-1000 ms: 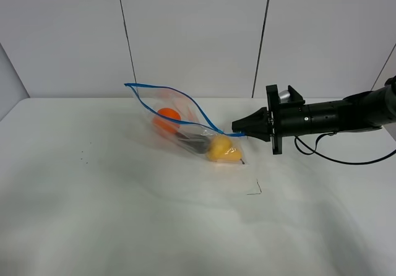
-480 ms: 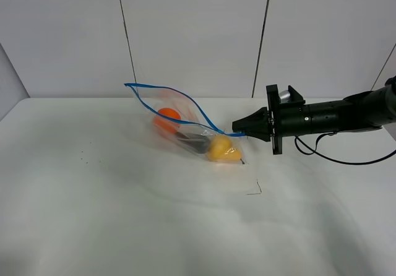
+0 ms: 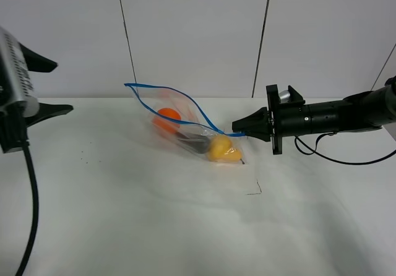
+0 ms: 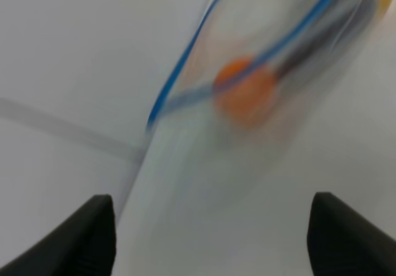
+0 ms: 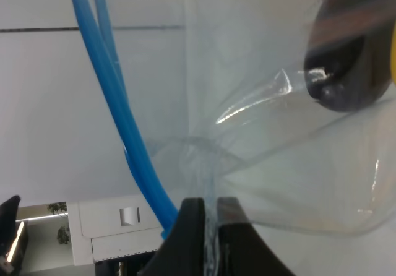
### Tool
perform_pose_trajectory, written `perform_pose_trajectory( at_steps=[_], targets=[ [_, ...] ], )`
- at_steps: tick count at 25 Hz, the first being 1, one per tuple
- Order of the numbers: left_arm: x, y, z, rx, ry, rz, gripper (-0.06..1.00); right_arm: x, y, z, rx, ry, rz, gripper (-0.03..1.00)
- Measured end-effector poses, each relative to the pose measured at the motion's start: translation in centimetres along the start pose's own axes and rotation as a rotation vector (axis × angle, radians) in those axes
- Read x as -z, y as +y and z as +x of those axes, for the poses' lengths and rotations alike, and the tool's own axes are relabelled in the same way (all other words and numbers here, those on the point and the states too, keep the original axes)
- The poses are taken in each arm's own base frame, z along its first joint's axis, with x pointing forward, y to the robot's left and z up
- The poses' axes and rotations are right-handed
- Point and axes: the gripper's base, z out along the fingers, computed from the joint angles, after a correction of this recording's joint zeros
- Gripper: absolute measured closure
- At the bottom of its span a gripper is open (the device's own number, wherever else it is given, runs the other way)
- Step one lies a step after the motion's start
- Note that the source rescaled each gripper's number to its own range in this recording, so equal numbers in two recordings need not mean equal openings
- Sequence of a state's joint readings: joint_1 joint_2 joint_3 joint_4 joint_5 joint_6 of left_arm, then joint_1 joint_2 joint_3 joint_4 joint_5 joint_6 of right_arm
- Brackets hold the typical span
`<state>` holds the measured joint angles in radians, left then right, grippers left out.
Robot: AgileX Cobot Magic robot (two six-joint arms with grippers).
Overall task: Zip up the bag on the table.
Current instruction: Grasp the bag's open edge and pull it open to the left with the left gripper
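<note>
The clear bag (image 3: 185, 124) lies on the white table (image 3: 124, 220) with its blue zip strip (image 3: 162, 96) gaping open; orange, dark and yellow toy produce show inside. My right gripper (image 3: 238, 127) is shut on the bag's right corner at the end of the zip, and the right wrist view shows its fingertips (image 5: 193, 226) pinching the plastic beside the blue strip (image 5: 105, 72). My left gripper (image 3: 64, 88) is open and empty at the far left, well apart from the bag. The blurred left wrist view shows the bag (image 4: 244, 90) ahead of the open gripper (image 4: 213, 239).
The left arm's black cable (image 3: 30, 195) hangs down at the left edge. The right arm's cable (image 3: 346, 159) trails on the table at the right. A small dark mark (image 3: 253, 189) lies on the table in front of the bag. A grey panelled wall stands behind.
The left arm has come into view at the left edge, moving fast. The bag and the right gripper have not moved.
</note>
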<state>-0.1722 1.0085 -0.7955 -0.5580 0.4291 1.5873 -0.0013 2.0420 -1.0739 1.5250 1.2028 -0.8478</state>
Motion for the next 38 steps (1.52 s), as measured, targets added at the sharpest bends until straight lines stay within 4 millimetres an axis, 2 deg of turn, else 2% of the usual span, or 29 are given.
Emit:
perform_pose_trajectory(
  at_steps=[5, 11, 14, 19, 23, 28, 33, 38],
  targets=[
    [-4.3, -1.4, -3.1, -0.082, -0.102, 0.021, 0.08, 0.0, 0.0, 0.0, 0.000, 0.000, 0.000, 0.96],
    [-9.3, -5.0, -7.2, -0.190, -0.178, 0.003, 0.08, 0.0, 0.0, 0.0, 0.000, 0.000, 0.000, 0.96],
    [-11.6, -6.8, -8.7, -0.232, -0.195, -0.057, 0.08, 0.0, 0.0, 0.0, 0.000, 0.000, 0.000, 0.96],
    [-14.6, -9.2, -9.8, -0.353, -0.215, -0.141, 0.09, 0.0, 0.0, 0.0, 0.000, 0.000, 0.000, 0.96],
    [-15.9, -10.4, -9.8, -0.373, -0.250, -0.113, 0.11, 0.0, 0.0, 0.0, 0.000, 0.000, 0.000, 0.96],
    [-16.7, -10.5, -10.3, -0.362, -0.262, -0.111, 0.12, 0.0, 0.0, 0.0, 0.000, 0.000, 0.000, 0.96],
    [-18.3, -10.5, -11.3, -0.384, -0.268, -0.087, 0.12, 0.0, 0.0, 0.0, 0.000, 0.000, 0.000, 0.96],
    [-18.8, -11.7, -11.5, -0.410, -0.264, -0.016, 0.12, 0.0, 0.0, 0.0, 0.000, 0.000, 0.000, 0.96]
  ],
)
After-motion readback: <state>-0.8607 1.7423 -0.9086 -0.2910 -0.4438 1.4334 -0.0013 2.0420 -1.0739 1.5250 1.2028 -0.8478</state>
